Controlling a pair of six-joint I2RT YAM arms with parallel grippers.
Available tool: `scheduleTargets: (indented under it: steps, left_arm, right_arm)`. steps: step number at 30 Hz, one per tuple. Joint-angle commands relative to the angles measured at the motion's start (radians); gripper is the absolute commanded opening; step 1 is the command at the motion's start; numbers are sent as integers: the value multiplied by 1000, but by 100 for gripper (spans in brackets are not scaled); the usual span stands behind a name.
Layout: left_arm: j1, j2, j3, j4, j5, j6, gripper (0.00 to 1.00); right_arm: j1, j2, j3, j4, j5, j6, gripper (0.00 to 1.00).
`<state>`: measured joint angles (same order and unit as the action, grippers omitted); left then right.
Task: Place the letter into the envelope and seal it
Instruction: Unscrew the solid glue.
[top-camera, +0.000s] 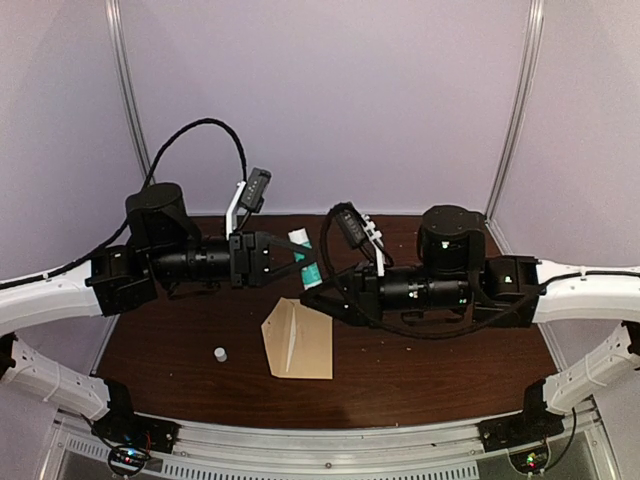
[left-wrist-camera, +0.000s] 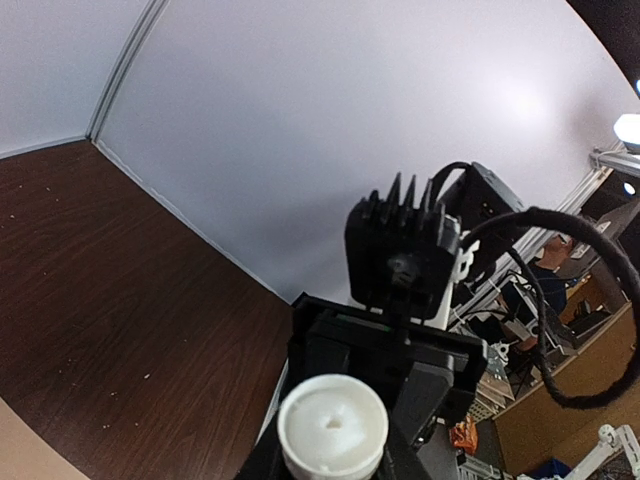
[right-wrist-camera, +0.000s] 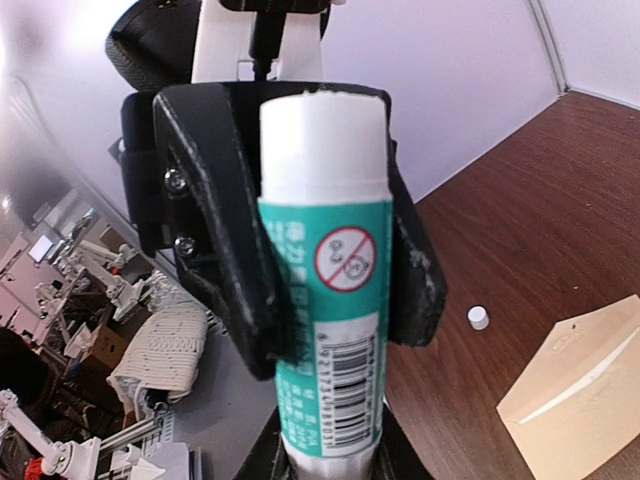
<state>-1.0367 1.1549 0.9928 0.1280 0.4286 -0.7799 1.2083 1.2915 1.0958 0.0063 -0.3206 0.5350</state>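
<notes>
our left tool (top-camera: 292, 258) and right tool (top-camera: 322, 285) meet nose to nose in the middle of the top view, both on the glue stick (right-wrist-camera: 330, 300). in the right wrist view the left tool's black jaws stand narrow, pressed to either side of the stick's upper half, so we read it as clamped there. the right tool's own fingers show only as dark edges at the bottom of that frame, hugging the teal lower end. it looks closed on the stick too, though the contact itself is cut off. we judge that one tool steadies the tube while the other turns its base or takes it over; which of the two, we cannot tell.

the stick hangs in the air above the bench (top-camera: 420, 370), apart from everything on it. a small white cap (top-camera: 220, 353), which we take for the stick's, stands alone to the lower left of centre, so the glue looks bared for sealing.

the envelope (top-camera: 305, 350) lies flat just below the tools in the top view, near the cap but apart from it, within reach of both arms. a pale streak (top-camera: 290, 345) runs along it. we see no loose letter and judge it is already inside.
</notes>
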Motion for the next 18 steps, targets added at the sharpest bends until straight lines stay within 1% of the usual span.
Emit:
scheduleTargets:
  steps: [1, 4, 8, 10, 12, 13, 14, 15, 17, 18]
  left_arm:
    - [1, 3, 12, 40, 122, 61, 0]
    - [0, 3, -3, 80, 153, 60, 0]
    - [1, 5, -18, 132, 184, 50, 0]
    - [1, 6, -19, 138, 185, 48, 0]
    - [1, 6, -16, 139, 170, 41, 0]
    - [0, 2, -13, 136, 152, 36, 0]
    - [0, -4, -10, 127, 115, 32, 0]
    - [0, -15, -8, 112, 72, 24, 0]
    - [1, -41, -5, 69, -36, 2, 0]
    - [3, -59, -4, 46, -85, -16, 0]
  right_arm:
    - [-39, -40, -40, 280, -300, 123, 0]
    - [-48, -43, -69, 355, -383, 179, 0]
    - [-53, -49, -104, 437, -435, 232, 0]
    - [-53, -51, -104, 423, -425, 228, 0]
    - [-55, -55, -99, 392, -398, 209, 3]
    - [-55, -60, -96, 364, -380, 195, 13]
    - [-56, -66, -90, 319, -357, 177, 21]
    - [-56, -74, -84, 282, -335, 160, 28]
    - [-60, -96, -81, 215, -304, 127, 47]
    - [-63, -109, -83, 188, -289, 116, 54]
